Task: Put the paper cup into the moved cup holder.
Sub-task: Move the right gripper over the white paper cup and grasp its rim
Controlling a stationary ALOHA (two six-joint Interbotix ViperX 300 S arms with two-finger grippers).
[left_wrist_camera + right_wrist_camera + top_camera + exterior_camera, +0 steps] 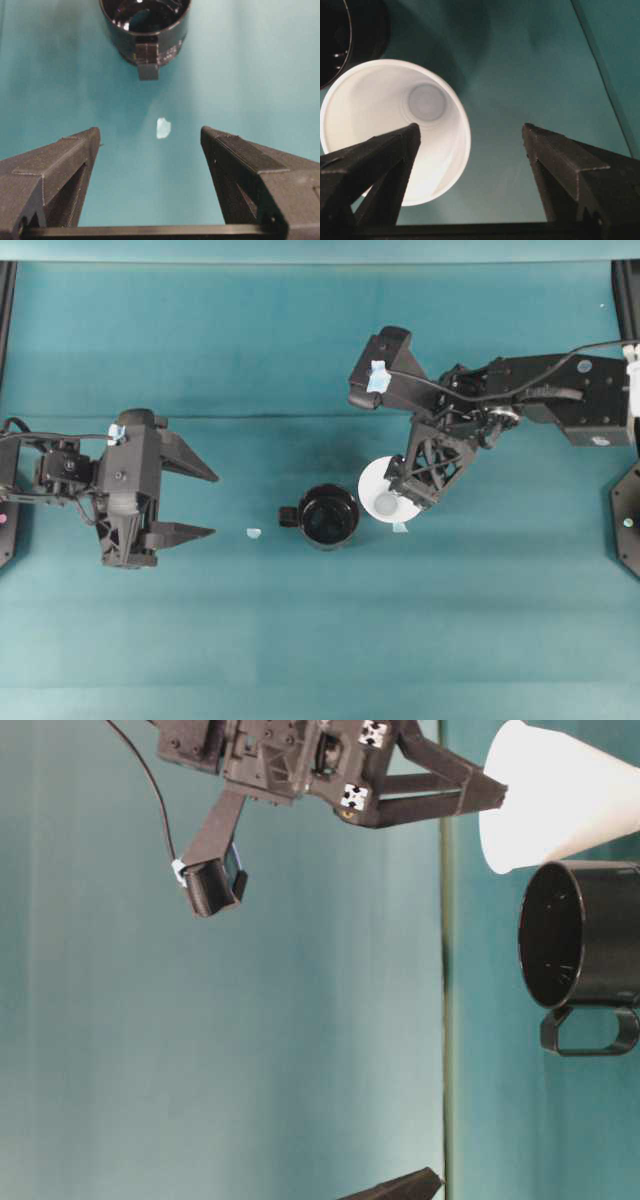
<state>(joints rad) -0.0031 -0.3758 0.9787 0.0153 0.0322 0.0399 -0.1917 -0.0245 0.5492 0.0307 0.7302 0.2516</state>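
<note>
The white paper cup [372,478] stands upright with its mouth up, close beside the right of the black cup holder [328,517]. My right gripper [405,495] hovers over the cup, open. In the right wrist view the gripper [470,130] has its left finger over the paper cup [390,125] and its right finger outside the rim, holding nothing. From table level the paper cup [560,800] stands right beside the cup holder [585,930]. My left gripper [213,505] is open and empty, left of the holder. The cup holder [145,25] turns its handle [148,62] toward the left gripper [150,131].
A small pale scrap [253,533] lies on the teal cloth between my left gripper and the holder, and the same scrap [163,128] shows just ahead of the left fingertips. A bit of blue tape [400,527] lies by the cup.
</note>
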